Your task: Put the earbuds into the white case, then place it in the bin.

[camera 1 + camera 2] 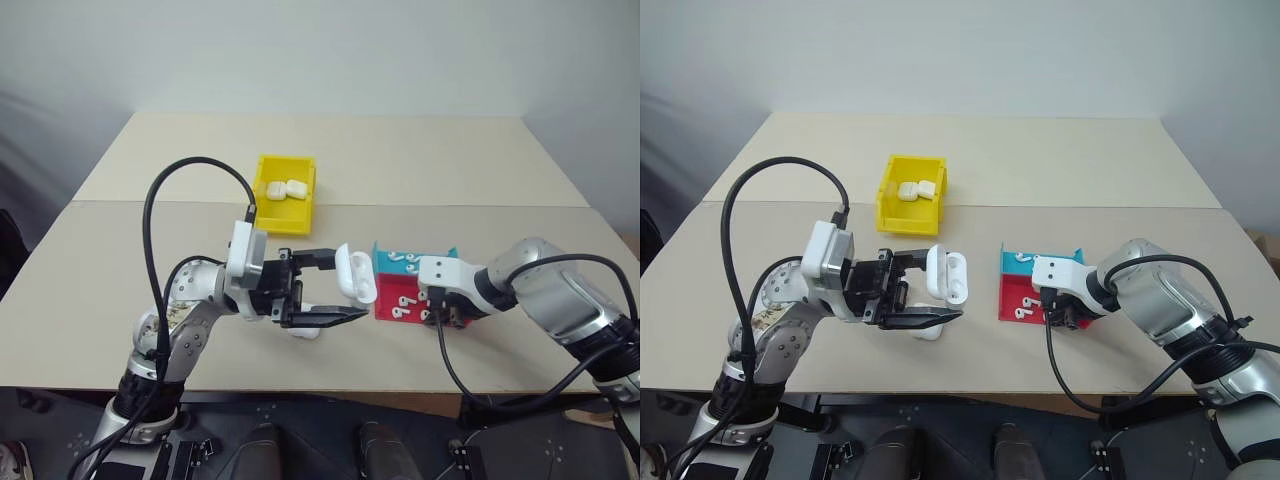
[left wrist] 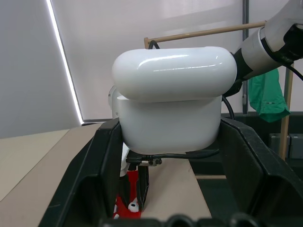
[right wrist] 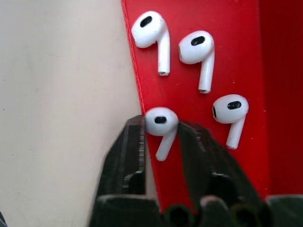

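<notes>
My left gripper (image 1: 347, 285) is shut on the white case (image 1: 356, 274), held above the table with its lid hinged open; in the left wrist view the case (image 2: 170, 111) sits between the two black fingers. My right gripper (image 3: 161, 131) points down at the red tray (image 3: 236, 61), and its fingers are closed on the head of one earbud (image 3: 160, 120) that lies at the tray's edge. Three more earbuds (image 3: 197, 48) lie loose on the same tray. The yellow bin (image 1: 285, 223) stands behind the left gripper with two white cases (image 1: 283, 189) inside.
A teal tray (image 1: 444, 254) with a few earbuds lies just behind the red tray (image 1: 386, 298). Another white case (image 1: 927, 333) rests on the table under the left gripper. A black cable (image 1: 160, 200) loops above the left arm.
</notes>
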Controlling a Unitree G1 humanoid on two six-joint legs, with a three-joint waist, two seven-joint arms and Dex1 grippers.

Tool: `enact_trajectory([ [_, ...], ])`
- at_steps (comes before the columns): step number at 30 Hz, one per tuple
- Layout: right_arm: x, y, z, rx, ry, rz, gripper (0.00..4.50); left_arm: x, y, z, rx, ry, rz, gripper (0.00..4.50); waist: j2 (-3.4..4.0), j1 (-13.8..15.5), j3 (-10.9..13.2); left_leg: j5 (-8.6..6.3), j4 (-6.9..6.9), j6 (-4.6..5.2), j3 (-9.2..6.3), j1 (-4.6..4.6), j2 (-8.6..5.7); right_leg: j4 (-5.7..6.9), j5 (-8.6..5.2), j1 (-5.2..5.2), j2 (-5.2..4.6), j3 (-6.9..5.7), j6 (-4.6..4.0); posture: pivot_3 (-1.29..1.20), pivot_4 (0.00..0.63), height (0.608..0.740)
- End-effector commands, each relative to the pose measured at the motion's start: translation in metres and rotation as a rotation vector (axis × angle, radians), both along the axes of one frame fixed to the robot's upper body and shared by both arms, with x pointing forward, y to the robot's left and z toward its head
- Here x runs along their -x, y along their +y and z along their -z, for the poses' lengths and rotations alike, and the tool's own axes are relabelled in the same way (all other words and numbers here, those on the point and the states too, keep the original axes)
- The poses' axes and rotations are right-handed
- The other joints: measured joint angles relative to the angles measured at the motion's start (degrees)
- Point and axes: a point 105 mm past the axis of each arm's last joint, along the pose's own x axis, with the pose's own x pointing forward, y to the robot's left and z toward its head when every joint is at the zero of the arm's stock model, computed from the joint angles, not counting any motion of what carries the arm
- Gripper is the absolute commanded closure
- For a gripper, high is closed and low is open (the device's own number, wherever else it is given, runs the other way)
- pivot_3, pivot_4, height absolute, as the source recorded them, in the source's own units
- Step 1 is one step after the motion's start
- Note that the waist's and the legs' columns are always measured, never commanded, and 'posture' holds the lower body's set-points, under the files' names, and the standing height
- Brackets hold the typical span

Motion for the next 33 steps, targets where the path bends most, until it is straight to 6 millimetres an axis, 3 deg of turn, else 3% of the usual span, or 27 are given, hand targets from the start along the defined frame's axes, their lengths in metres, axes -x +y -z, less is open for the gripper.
enact_trajectory([
  [1, -0.004, -0.001, -0.008, -0.010, -0.042, 0.011, 3.86, 0.004, 0.001, -0.006, 0.012, -0.032, -0.001, 1.76, 0.00, 0.0, 0.0, 0.00, 0.00, 0.00, 0.00, 0.00, 0.00, 0.00, 0.00, 0.00, 0.00, 0.00, 0.00, 0.00, 0.150, 0.740],
  [7, 0.008, -0.003, -0.029, -0.107, -0.036, 0.049, 3.86, 0.005, 0.001, -0.006, 0.015, -0.024, 0.017, 1.76, 0.00, 0.1, 0.0, 0.00, 0.00, 0.00, 0.00, -0.03, 0.00, 0.00, 0.00, -0.02, 0.00, 0.00, -0.01, 0.00, 0.150, 0.740],
  [10, 0.023, 0.004, -0.058, -0.265, -0.030, 0.059, 3.86, 0.004, 0.000, -0.008, 0.025, -0.011, 0.026, 1.76, 0.00, 0.1, 0.0, 0.00, 0.00, 0.00, -0.02, -0.08, -0.01, -0.02, 0.01, -0.04, -0.01, -0.01, -0.01, 0.00, 0.150, 0.740],
  [13, 0.034, 0.019, -0.109, -0.589, -0.135, 0.018, 3.86, -0.001, -0.001, -0.012, 0.052, 0.013, 0.034, 1.76, 0.00, 0.1, 0.0, 0.00, 0.00, 0.00, -0.05, -0.06, 0.00, -0.02, 0.01, 0.00, -0.01, -0.04, 0.00, 0.00, 0.150, 0.740],
  [20, 0.057, 0.031, -0.175, -1.094, -0.436, -0.052, 3.86, -0.009, -0.007, -0.019, 0.083, 0.021, 0.063, 1.76, 0.00, 0.1, 0.0, 0.00, 0.00, 0.00, -0.11, -0.03, 0.01, 0.00, -0.02, 0.07, 0.03, -0.08, 0.07, 0.00, 0.150, 0.740],
  [26, 0.077, 0.059, -0.197, -1.303, -0.475, -0.138, 3.86, -0.014, -0.017, -0.025, 0.082, 0.032, 0.085, 1.76, 0.02, 0.0, 0.0, 0.00, 0.00, 0.00, -0.13, -0.05, 0.01, 0.01, 0.08, 0.05, 0.03, -0.08, -0.06, 0.00, 0.150, 0.740],
  [33, 0.083, 0.083, -0.190, -1.340, -0.418, -0.165, 3.86, -0.018, -0.023, -0.030, 0.071, 0.029, 0.096, 1.76, 0.04, -0.1, 0.0, 0.00, 0.00, 0.00, -0.13, -0.05, 0.01, 0.00, 0.04, 0.06, 0.03, -0.08, -0.01, 0.00, 0.150, 0.740],
])
